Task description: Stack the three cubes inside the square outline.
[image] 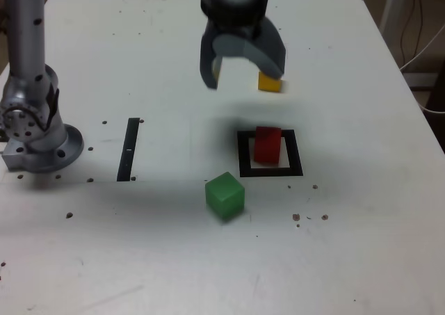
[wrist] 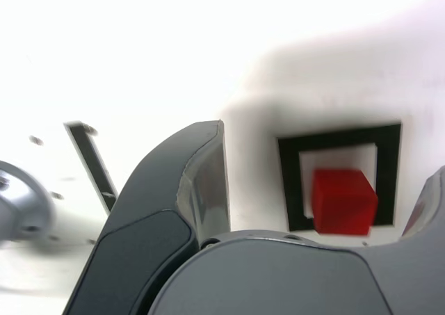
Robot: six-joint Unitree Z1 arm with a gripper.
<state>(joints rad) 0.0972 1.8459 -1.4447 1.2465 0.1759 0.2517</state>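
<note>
Red cube (image: 268, 145) in the square outline (image: 295, 153)
Exterior view: our pincer (image: 243, 68) hangs spread at top centre, yellow cube (image: 270, 83) upper right of centre, green cube (image: 224, 195) below centre. Wrist view: we see red inside the outline, lower right.

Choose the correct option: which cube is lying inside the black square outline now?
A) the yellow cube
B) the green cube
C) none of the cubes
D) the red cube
D: the red cube sits within the black square outline, while the green cube and the yellow cube are both outside it.
</note>
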